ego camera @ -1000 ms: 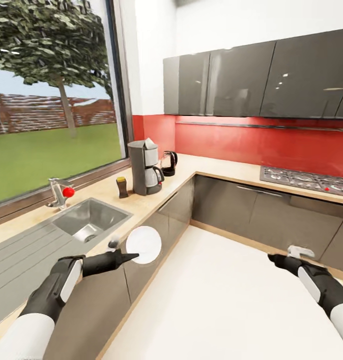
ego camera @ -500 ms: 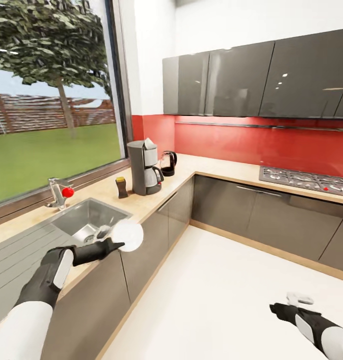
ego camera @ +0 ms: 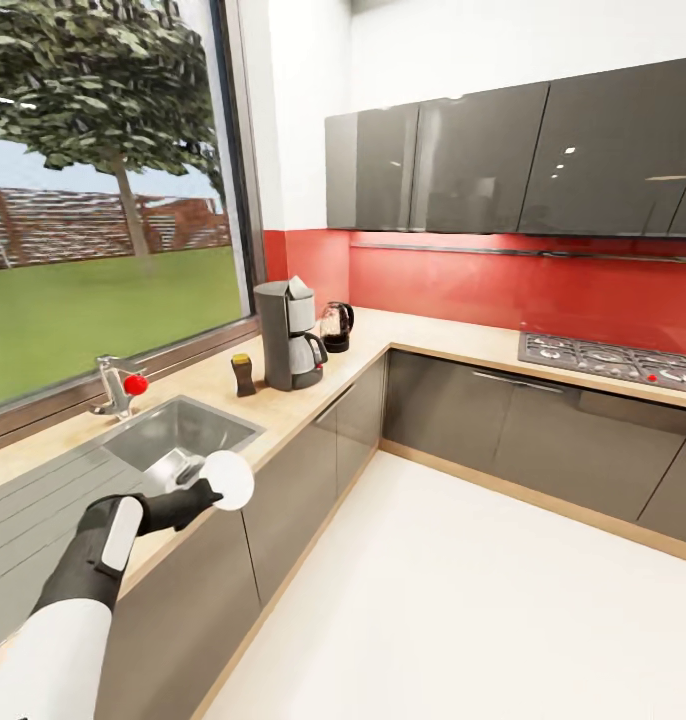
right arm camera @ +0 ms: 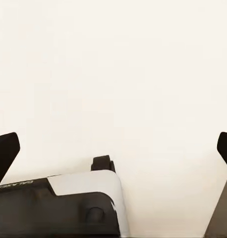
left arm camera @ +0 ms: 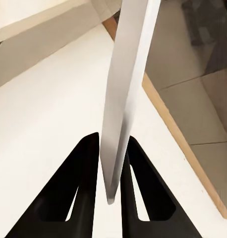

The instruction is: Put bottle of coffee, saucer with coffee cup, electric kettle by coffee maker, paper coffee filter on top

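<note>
L tool pinches 1 saucer edge-on; R tool wide; 1 coffee maker on kitchen countertop.

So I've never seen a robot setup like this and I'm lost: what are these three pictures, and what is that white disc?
They come from one simulated two-armed robot in a kitchen. The wide picture is from its head camera; the other two are from cameras near each arm's end effector.

The white disc is the saucer, pinched edge-on by the left end effector beside the steel sink. The left wrist picture shows it as a thin blade between two black fingers.

Further along the kitchen countertop stand the coffee maker with the paper coffee filter on top, the bottle of coffee and the electric kettle.

The right end effector is spread open, pointing at pale floor.
</note>
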### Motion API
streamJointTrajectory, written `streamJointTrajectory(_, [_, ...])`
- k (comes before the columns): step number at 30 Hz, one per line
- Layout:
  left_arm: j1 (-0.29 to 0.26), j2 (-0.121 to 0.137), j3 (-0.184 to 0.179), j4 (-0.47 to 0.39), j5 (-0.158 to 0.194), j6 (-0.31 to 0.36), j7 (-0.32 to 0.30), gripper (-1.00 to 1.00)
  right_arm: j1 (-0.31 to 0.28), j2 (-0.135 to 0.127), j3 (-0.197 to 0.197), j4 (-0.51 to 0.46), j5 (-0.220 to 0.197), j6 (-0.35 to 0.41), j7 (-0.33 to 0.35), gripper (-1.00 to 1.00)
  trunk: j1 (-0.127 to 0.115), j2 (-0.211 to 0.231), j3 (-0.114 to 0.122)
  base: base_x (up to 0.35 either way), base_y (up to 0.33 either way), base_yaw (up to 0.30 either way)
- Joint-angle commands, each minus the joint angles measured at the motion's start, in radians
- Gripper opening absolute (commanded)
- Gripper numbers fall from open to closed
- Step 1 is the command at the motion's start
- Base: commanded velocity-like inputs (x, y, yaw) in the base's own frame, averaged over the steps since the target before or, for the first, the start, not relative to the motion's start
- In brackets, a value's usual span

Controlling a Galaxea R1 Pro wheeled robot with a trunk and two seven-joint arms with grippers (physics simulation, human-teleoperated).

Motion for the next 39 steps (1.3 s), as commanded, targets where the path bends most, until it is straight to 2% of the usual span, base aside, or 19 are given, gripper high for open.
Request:
streamJointTrajectory(1, [0.001, -0.002, 0.003, 0.000, 0.006, 0.004, -0.004, -1.00, 0.006, 0.002, 0.003, -0.002, -0.009, 0.005, 0.003, 1.00, 0.001, -0.002, -0.002, 0.000, 0.000, 0.000])
streamJointTrajectory(4, [0.007, -0.006, 0.003, 0.000, 0.034, -0.001, 0.000, -1.00, 0.016, 0.008, 0.003, -0.002, -0.009, 0.003, 0.001, 1.00, 0.001, -0.002, -0.002, 0.002, 0.000, 0.000])
streamJointTrajectory(8, [0.009, -0.020, 0.002, 0.001, 0.047, -0.015, 0.003, -1.00, 0.029, 0.019, 0.003, -0.002, -0.011, 0.000, 0.001, 1.00, 0.001, -0.002, -0.002, 0.136, 0.000, 0.000])
streamJointTrajectory(19, [0.009, -0.024, 0.002, 0.002, 0.050, -0.022, 0.004, -1.00, 0.033, 0.040, 0.003, -0.003, -0.014, -0.001, 0.000, 1.00, 0.001, -0.002, -0.002, 0.268, -0.124, 0.000])
streamJointTrajectory(39, [0.007, -0.023, 0.002, 0.001, 0.052, -0.022, 0.004, -1.00, 0.033, 0.041, 0.003, -0.003, -0.014, -0.001, 0.000, 1.00, 0.001, -0.002, -0.002, 0.289, -0.198, 0.000])
